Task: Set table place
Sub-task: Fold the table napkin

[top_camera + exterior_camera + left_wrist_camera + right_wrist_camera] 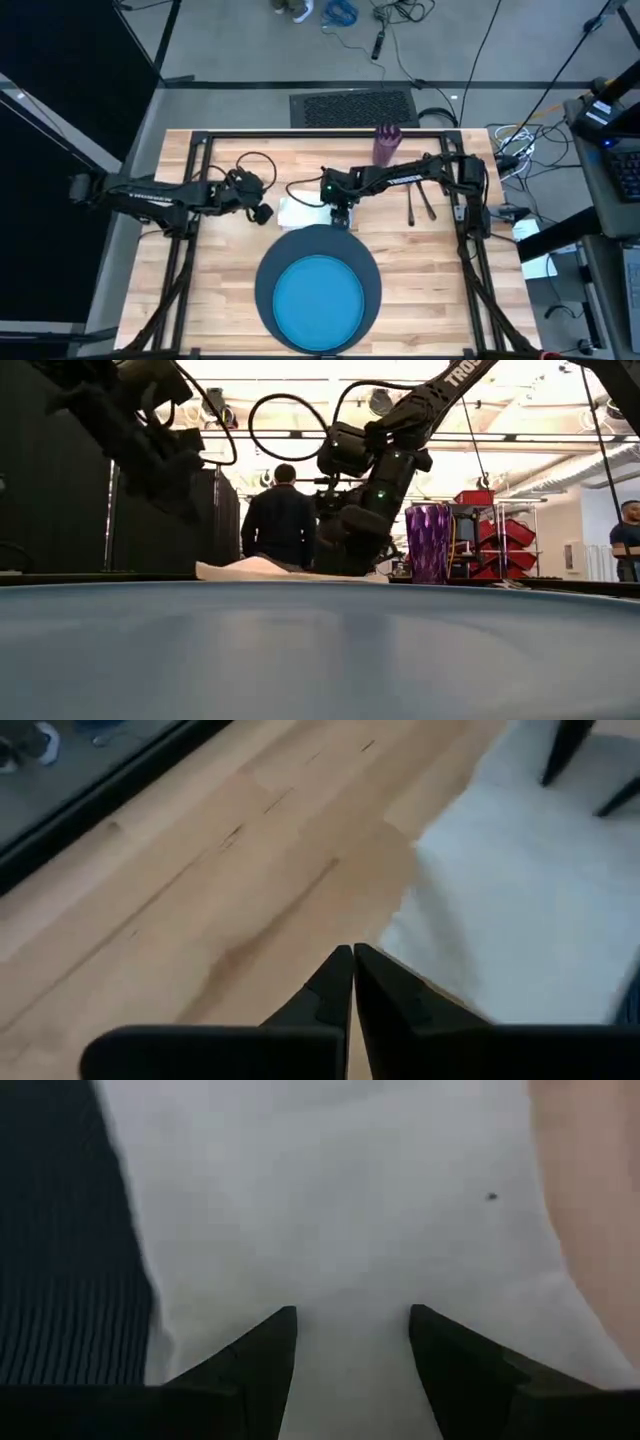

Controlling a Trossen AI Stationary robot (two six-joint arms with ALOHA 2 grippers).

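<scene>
Right gripper spread over the napkin

The right gripper (352, 1342) hangs above the white napkin (301, 212), jaws apart, beside the grey charger (268, 272) holding the blue plate (318, 302). The left gripper (353, 982), jaws together, hovers over the table (430, 270) near the napkin's edge

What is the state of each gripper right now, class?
Left gripper: closed, empty, beside the napkin.
Right gripper: open, over the napkin, holding nothing.

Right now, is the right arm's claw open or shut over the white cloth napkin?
Open. The right claw shows a clear gap between its dark fingers, with the white cloth napkin visible between them.
</scene>
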